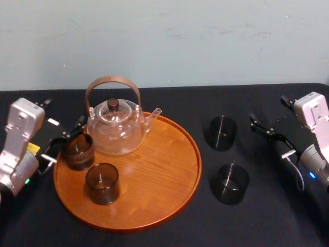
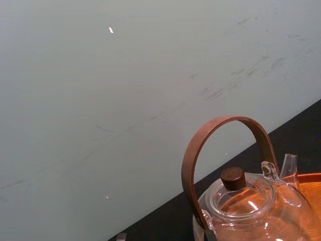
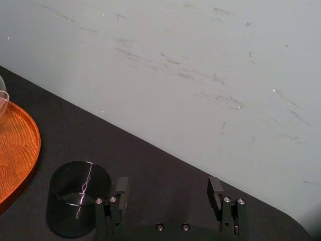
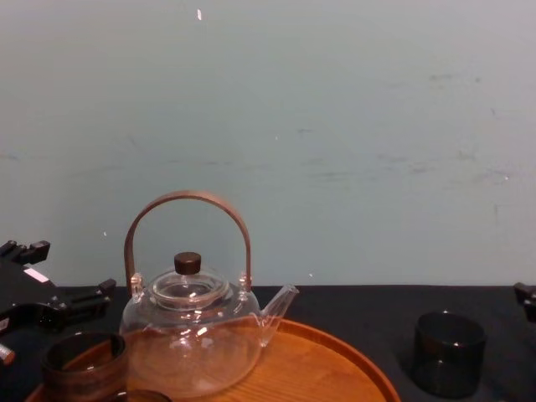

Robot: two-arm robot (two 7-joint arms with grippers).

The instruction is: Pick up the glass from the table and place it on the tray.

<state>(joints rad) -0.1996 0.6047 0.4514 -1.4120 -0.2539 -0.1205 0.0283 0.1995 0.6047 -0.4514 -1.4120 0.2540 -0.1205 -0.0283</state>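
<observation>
Jaws wide and empty on right gripper [image 3: 168,193], glass [image 3: 77,198] beside one finger; left gripper [image 1: 69,131] jaws apart at tray's [image 1: 164,154] nine o'clock, tips half-hidden.

The tray [image 1: 167,154] lies bare across its right half; the teapot [image 1: 115,128] and two tray glasses [image 1: 78,151] [image 1: 102,183] (all toward its left) crowd the rest. Open table [image 1: 277,218] surrounds two outer glasses [image 1: 222,133] [image 1: 231,183].

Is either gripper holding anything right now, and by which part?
Nothing is held. Left gripper has its jaws open beside a glass resting on the tray; right gripper open, empty.
</observation>
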